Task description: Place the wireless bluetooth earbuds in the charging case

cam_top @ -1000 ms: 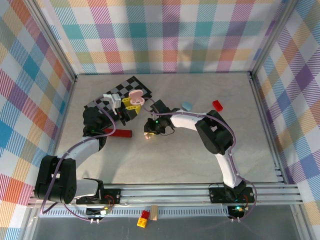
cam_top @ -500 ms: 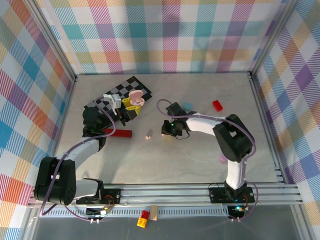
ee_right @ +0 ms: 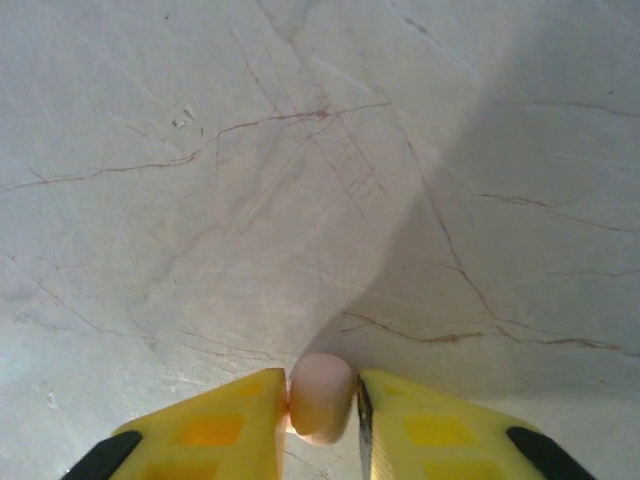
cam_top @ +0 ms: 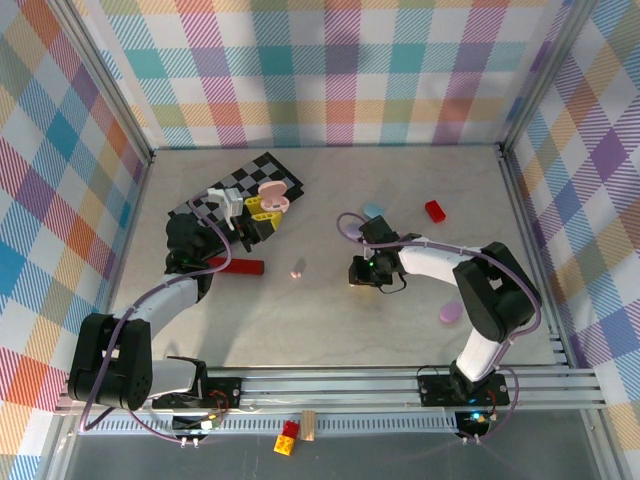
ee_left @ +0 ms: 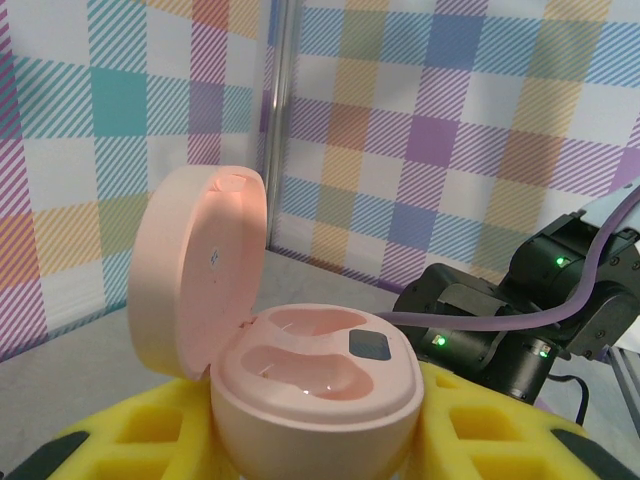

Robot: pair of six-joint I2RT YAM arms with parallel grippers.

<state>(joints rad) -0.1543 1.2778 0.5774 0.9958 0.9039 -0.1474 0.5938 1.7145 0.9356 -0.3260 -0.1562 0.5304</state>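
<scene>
The left gripper is clamped on the base of the pink charging case, over the checkered mat at 10 o'clock on the table. In the left wrist view the case sits upright between yellow pads, with the lid swung back and both wells facing up and bare. My read is that it's held this way as a steady open target for the other arm. The right gripper is near table centre, at about 4 o'clock from the case and well apart from it. In the right wrist view its jaws are nearly closed, pinching a small rounded pink earbud between the fingertips just above the marble. I can't tell the stem's orientation, since only the rounded end shows. A second pink earbud lies loose on the table at 9 o'clock from the right gripper, near the red bar. Also around are a teal case at 12 o'clock of the right gripper, a purple case at 4 o'clock, and a red block at 2 o'clock. Neither bud is seated yet.
</scene>
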